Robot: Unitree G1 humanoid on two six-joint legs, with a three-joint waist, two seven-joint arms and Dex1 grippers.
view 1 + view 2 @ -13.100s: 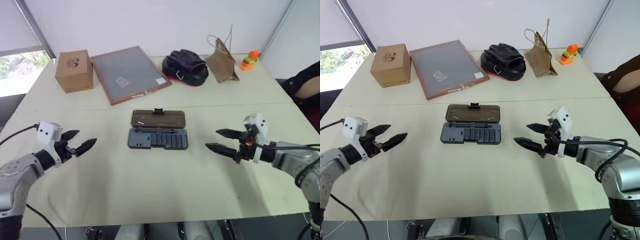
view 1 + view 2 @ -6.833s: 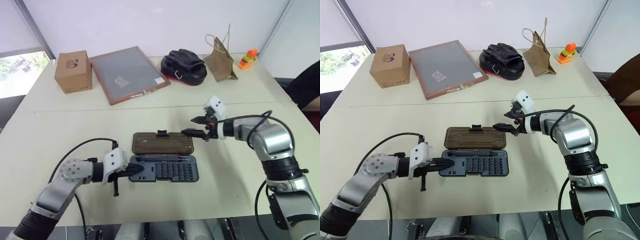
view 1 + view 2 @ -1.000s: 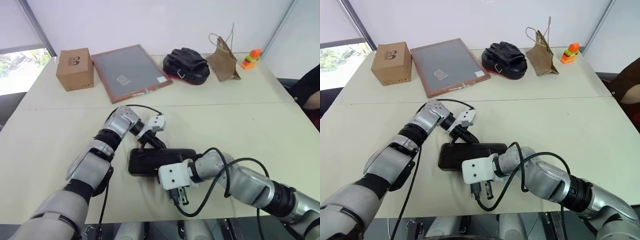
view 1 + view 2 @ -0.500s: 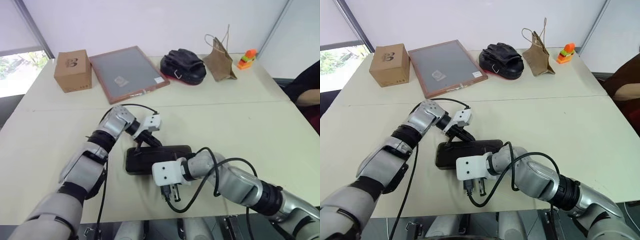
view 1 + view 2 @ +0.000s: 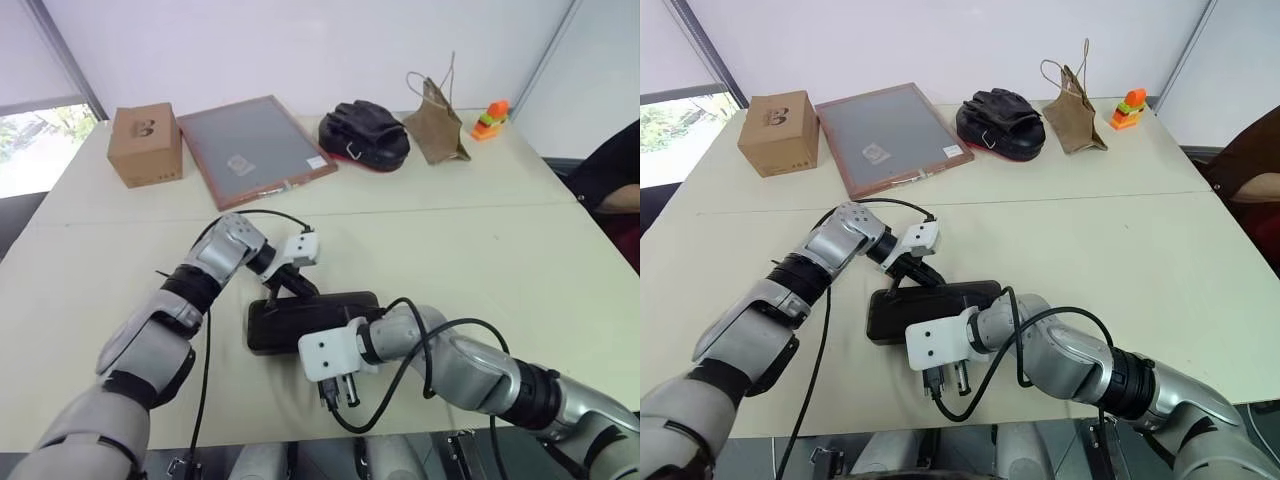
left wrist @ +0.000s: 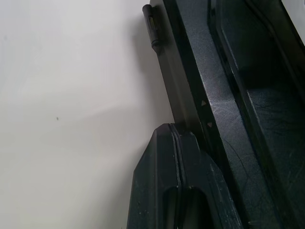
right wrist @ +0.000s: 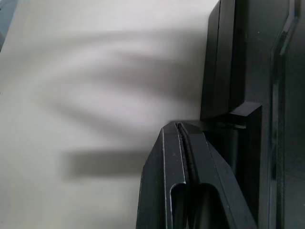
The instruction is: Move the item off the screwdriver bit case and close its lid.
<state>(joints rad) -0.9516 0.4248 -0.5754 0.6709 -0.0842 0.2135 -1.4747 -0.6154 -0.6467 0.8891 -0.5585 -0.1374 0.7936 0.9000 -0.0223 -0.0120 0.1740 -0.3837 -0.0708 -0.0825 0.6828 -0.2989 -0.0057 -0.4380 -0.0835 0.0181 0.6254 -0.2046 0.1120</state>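
Observation:
The black screwdriver bit case (image 5: 300, 318) lies flat on the cream table (image 5: 500, 260) with its lid down. My left gripper (image 5: 298, 290) is at the case's far edge. In the left wrist view its shut fingertips (image 6: 174, 128) press against the hinge side of the case (image 6: 228, 95). My right gripper (image 5: 338, 390) is at the near edge, below its white wrist module. In the right wrist view its shut fingertips (image 7: 181, 125) touch the latch tab on the front of the case (image 7: 252, 71). Nothing lies on top of the lid.
Along the table's far side stand a cardboard box (image 5: 145, 145), a framed grey board (image 5: 255, 148), a black glove-like bundle (image 5: 365, 132), a brown paper bag (image 5: 435, 105) and an orange toy (image 5: 487, 118). A person's dark sleeve (image 5: 615, 175) shows at the right edge.
The lid, open 6.8 s ago, is down now. Both grippers, open earlier, are shut against the case's edges. Over the last second the right gripper held still.

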